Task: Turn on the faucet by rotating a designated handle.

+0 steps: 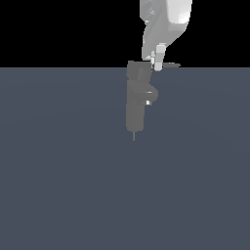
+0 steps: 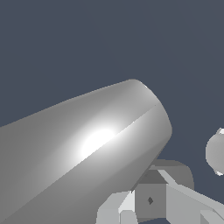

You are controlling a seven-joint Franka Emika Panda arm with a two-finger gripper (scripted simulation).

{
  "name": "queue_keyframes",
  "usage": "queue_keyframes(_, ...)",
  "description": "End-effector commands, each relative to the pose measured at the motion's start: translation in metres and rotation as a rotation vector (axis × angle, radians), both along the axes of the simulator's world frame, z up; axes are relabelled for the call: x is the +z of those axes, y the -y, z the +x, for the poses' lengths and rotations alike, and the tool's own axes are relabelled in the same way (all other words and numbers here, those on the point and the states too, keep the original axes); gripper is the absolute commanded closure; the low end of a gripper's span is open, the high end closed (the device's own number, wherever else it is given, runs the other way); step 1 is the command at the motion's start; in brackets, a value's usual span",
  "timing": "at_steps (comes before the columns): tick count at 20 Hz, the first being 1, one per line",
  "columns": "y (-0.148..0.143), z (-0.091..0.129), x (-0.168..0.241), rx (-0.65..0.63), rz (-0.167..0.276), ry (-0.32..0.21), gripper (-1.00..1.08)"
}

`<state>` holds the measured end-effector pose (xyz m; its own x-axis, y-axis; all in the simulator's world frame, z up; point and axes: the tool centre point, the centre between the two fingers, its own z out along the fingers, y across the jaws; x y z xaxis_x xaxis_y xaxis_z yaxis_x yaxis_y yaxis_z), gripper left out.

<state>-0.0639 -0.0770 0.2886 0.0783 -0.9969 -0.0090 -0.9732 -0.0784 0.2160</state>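
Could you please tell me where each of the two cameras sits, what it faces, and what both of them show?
Exterior view: off the arm, level with the scene, facing the faucet side-on; the white arm comes down from the top edge, its gripper at the handle.
Wrist view: on the wrist, close up; a large pale grey rounded body fills the lower left of the picture, with blocky grey parts beneath it.
Shared: the dark blue-grey floor; I cannot match any part with certainty.

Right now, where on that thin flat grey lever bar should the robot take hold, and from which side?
Probably near the free end of the thin flat grey lever bar, coming down from above. It sticks out sideways from the blocky cap toward the exterior view's right, so its outer end likely turns it most easily.
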Motion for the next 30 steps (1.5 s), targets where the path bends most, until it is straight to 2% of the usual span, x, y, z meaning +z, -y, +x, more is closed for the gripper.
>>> queue_keyframes(1, 0.014, 0.007, 0.003, -0.014, -0.004, 0.012, 1.08)
queue_keyframes(30, 0.082, 0.061, -0.005, -0.036, -0.006, 0.02, 1.08)
